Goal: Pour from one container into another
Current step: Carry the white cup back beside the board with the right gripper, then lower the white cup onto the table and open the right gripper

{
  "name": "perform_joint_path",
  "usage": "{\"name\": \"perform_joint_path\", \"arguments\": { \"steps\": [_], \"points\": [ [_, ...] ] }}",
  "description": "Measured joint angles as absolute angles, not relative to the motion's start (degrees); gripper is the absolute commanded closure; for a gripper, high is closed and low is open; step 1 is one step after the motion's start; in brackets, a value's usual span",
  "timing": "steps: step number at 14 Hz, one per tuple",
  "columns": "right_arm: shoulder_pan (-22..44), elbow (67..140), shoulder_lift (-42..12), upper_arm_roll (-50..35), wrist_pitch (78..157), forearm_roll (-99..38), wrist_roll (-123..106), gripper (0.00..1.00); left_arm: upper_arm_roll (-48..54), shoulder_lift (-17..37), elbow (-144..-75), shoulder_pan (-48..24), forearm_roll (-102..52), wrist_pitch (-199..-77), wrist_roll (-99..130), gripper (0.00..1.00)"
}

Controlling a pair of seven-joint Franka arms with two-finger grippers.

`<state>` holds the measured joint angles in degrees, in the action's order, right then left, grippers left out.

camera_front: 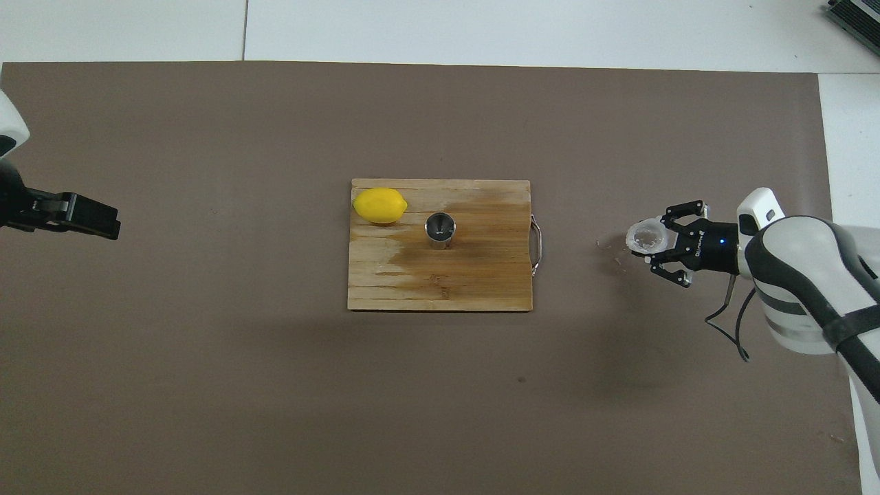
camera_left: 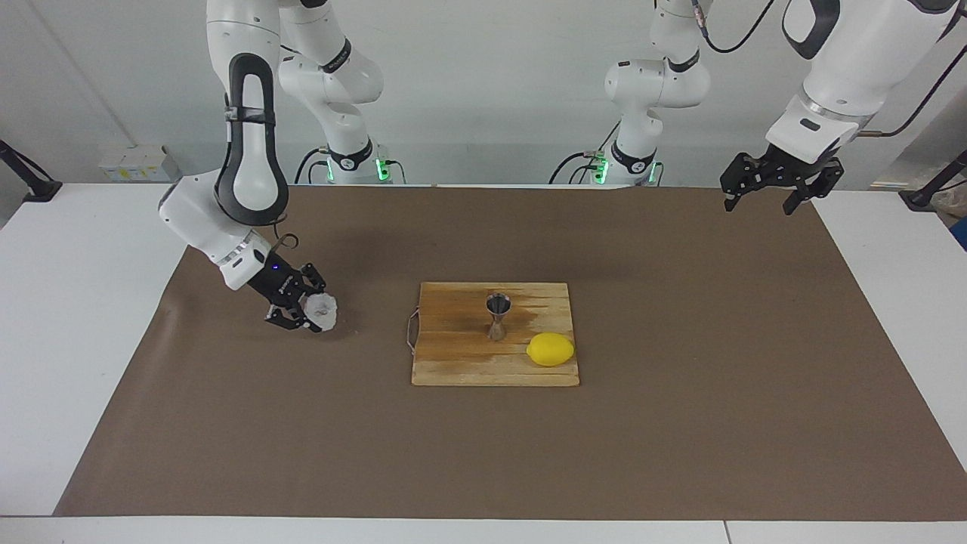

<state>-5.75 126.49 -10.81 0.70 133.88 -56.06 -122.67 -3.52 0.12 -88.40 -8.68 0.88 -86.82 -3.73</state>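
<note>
Here, right gripper (camera_left: 308, 313) clamping unlabelled translucent cup (camera_left: 320, 309), jigger (camera_left: 498, 316) unmarked

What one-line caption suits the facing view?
Right gripper holds the translucent cup low over the mat, beside the board bearing jigger and lemon.
</note>
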Motion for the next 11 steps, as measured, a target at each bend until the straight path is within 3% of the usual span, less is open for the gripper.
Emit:
{"name": "perform_joint_path", "arguments": {
  "steps": [1,2,3,4,7,11],
  "points": [
    [-5.8,126.5,-11.9,0.7,134.0,-58.2,-125.7,0.94,-3.5,0.1,-88.4,-8.7,0.9,-86.8,-3.7,0.00],
    [-5.9,126.5,-13.1,0.7,134.1,-59.6,-127.9,0.80,-3.5,0.1,-88.4,-8.7,0.9,-86.8,-3.7,0.00],
    [-6.3,126.4,-14.1,0.7,134.2,-60.0,-129.3,0.34,-3.5,0.1,-88.4,-8.7,0.9,-86.8,-3.7,0.00],
    [-6.7,126.3,-14.8,0.7,134.2,-60.2,-130.0,0.00,-3.5,0.1,-88.4,-8.7,0.9,-86.8,-3.7,0.00],
    [-7.1,125.3,-14.8,0.7,134.2,-60.3,-129.4,0.00,-3.5,0.1,-88.4,-8.7,0.9,-86.8,-3.7,0.00],
    [-6.8,124.2,-9.3,0.5,133.8,-56.9,-123.1,0.00,-3.5,0.1,-88.4,-8.7,0.9,-86.8,-3.7,0.00]
  ]
}}
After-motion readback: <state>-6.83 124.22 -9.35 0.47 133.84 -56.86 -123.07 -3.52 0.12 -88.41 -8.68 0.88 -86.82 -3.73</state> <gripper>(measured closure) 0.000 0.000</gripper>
